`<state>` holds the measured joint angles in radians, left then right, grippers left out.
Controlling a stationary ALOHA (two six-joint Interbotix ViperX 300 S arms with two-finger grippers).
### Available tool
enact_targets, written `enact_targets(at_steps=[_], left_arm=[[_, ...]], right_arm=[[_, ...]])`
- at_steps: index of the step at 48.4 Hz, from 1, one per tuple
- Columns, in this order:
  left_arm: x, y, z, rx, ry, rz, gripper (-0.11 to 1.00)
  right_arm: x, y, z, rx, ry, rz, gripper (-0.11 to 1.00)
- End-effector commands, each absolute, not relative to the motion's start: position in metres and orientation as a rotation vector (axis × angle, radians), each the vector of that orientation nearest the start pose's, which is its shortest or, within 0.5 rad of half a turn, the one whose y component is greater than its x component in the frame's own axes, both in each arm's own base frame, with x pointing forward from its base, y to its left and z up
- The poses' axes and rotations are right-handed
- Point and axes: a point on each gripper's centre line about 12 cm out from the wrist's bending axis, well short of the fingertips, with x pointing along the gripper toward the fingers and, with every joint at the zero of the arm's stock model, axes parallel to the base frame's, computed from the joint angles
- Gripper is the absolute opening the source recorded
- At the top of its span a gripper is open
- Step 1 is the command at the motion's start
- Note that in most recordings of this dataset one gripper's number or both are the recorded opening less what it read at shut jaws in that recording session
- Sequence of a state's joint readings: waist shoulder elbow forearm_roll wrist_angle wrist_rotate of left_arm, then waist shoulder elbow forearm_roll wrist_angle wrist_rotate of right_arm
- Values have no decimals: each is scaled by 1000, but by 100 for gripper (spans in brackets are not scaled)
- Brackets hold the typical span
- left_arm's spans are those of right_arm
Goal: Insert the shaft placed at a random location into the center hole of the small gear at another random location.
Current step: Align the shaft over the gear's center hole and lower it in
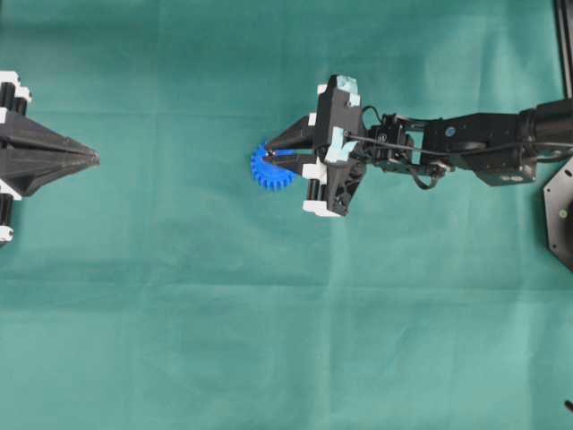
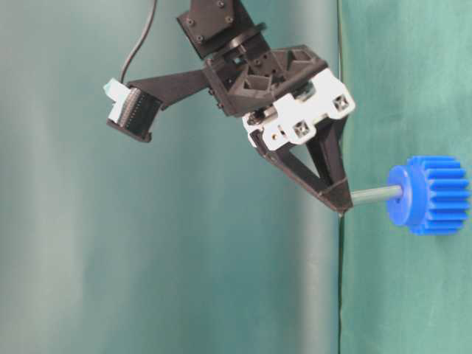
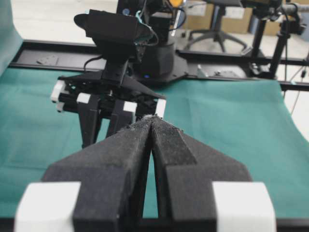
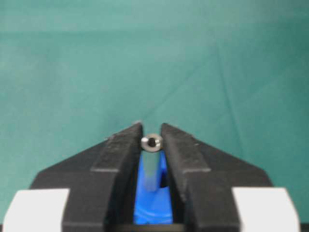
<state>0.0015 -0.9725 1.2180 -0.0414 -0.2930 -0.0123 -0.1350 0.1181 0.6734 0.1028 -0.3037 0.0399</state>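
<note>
A thin silvery-grey shaft [image 2: 376, 194] is pinched at one end between the fingertips of the right gripper [image 2: 341, 205], and its other end sits in the raised hub of the small gear [image 2: 430, 195] — a bright blue toothed wheel. In the table-level view the picture is turned on its side: the shaft runs straight from the gripper tip toward 3 o'clock into the hub, with the gear resting flat against the green cloth [image 2: 405, 295]. The right wrist view looks down the shaft's shiny round end [image 4: 151, 142], clamped between the two black fingers [image 4: 120, 150], with blue gear [image 4: 153, 205] showing below it, toward 6 o'clock. The center hole itself is hidden by the shaft. From overhead, the gear [image 1: 269, 170] lies just left of the picture's middle, with the right gripper [image 1: 273, 154] over its edge on the 3 o'clock side and the arm stretching away toward 3 o'clock. Far off at 9 o'clock, the left gripper [image 1: 95, 159] rests well apart from the gear — its jaws pressed together with nothing between them, as its own wrist view [image 3: 153, 117] confirms.
</note>
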Motion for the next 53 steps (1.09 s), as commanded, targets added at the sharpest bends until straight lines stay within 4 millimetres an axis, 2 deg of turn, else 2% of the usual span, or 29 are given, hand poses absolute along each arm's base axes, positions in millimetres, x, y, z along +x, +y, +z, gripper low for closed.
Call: enact_targets(at_steps=[1, 8, 21, 31, 37, 53], left_arm=[[196, 2, 281, -63, -57, 14, 0], [196, 2, 280, -66, -49, 14, 0], [196, 2, 281, -66, -49, 13, 0], [196, 2, 281, -66, -49, 13, 0], [196, 2, 281, -66, -49, 14, 0], [196, 2, 280, -66, -48, 14, 0]], right_arm=[[409, -59, 158, 160, 445, -196, 16], [410, -59, 163, 160, 436, -195, 16], [405, -59, 186, 144, 376, -188, 16], [406, -59, 191, 130, 337, -186, 16], [406, -62, 188, 129, 332, -193, 16], [408, -63, 156, 141, 391, -205, 16]])
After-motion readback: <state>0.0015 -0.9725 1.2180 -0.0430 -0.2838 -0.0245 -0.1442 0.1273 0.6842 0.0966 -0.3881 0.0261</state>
